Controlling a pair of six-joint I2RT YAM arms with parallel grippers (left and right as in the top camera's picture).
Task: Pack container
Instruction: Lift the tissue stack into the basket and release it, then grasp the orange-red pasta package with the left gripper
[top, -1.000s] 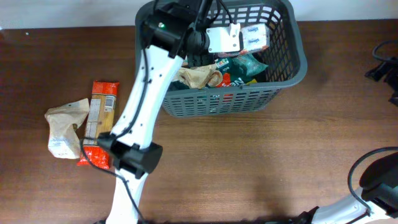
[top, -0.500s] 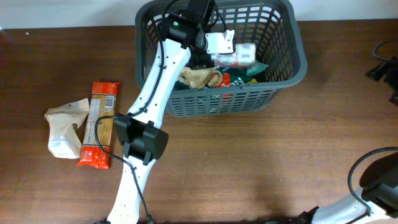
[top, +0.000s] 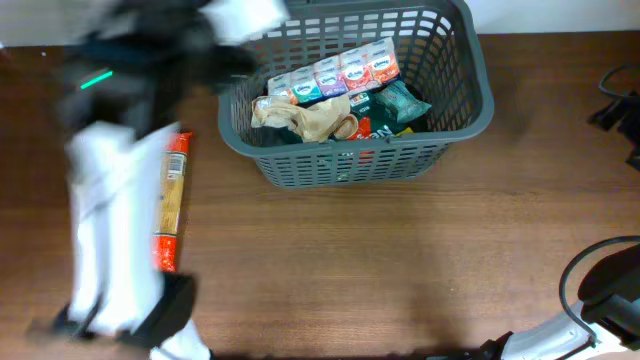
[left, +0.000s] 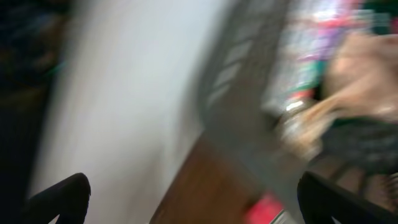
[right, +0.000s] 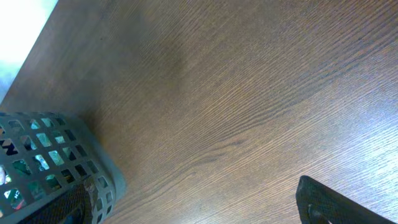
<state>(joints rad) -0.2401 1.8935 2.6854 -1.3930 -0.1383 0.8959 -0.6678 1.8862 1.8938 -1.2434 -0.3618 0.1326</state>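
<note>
Left arm (top: 110, 200) swung out of container (top: 480, 100), now blurred; tissue packs (top: 335, 75) lie inside. Left pincer (left: 193, 202) spread, empty; right pincer (right: 199, 208) spread above tabletop (right: 249, 93).

Table (top: 400, 260) lies open before the basket (top: 350, 165); blurred left arm (top: 110, 220) crowds the left.

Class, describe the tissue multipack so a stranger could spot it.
Find the dark grey basket at the far edge of the table. Inside, behind the crumpled brown bag, lies the tissue multipack: the only neat row of white packets with colourful labels.
</note>
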